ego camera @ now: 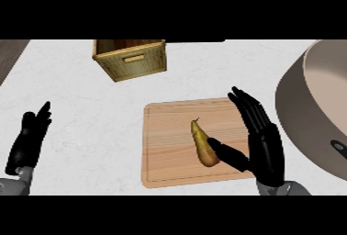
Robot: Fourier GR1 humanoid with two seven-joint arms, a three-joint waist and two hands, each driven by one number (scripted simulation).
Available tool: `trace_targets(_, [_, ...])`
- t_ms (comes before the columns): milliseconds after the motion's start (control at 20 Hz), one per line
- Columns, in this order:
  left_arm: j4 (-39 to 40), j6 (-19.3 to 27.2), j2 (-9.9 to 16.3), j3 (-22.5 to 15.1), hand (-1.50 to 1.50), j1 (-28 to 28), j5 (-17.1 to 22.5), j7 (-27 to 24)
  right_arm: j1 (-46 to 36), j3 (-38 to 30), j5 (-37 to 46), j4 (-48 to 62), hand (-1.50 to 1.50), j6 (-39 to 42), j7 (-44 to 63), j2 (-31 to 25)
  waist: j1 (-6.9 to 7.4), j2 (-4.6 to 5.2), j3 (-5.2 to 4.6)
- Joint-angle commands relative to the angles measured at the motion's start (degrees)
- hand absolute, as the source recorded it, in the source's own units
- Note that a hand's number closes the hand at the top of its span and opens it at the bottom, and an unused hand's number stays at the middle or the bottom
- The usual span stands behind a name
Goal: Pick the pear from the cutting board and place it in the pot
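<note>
**Pear lying on the board, right hand open beside it**

No brand, label or writing can be read on anything here.

The pear [203, 145] lies flat on the wooden cutting board [166, 147], a little right of the board's middle. Its long axis runs nearly straight away from the robot, tilted slightly: the thin stem end points to the far edge of the board and a touch to the left, while the fat rounded end faces the robot and sits a touch to the right.

The right hand [263, 147] stands over the board's right edge, fingers straight and stretched toward the far side, grasping nothing. Its thumb reaches leftward and its tip lies at the fat end of the pear; whether it touches the fruit cannot be told.

The left hand [27, 140] rests at the lower left of the counter [75, 105], well apart from the board, fingers relaxed and pointing up, holding nothing.

The pot [308, 105], large and grey, sits at the right edge of the view, just beside the board, with a dark handle fitting low on its wall. A woven basket [130, 58] with a wooden inside stands at the far side of the counter, left of the board's line.
</note>
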Motion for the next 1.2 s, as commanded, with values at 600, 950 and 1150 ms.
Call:
trace_targets(600, [-3.0, 0.5, 1.7, 0.7, 0.00, -2.4, -0.7, 5.9, 2.7, 16.4, 30.9, -8.6, -1.50, 47.8, 47.0, 13.0, 0.67, 0.44, -0.04])
trace_targets(950, [-4.4, -1.8, 1.4, 0.5, 0.00, -1.8, -0.9, 5.8, -5.3, 20.9, 25.1, -10.4, -1.50, 59.5, 65.3, 17.1, 2.20, 0.84, 0.20])
trace_targets(1150, [-5.4, -0.4, 0.3, 0.2, 0.00, -2.1, -2.3, 6.8, -8.4, 14.7, 22.5, -8.5, -1.50, 59.0, 64.8, 17.1, 2.13, 0.97, 0.24])
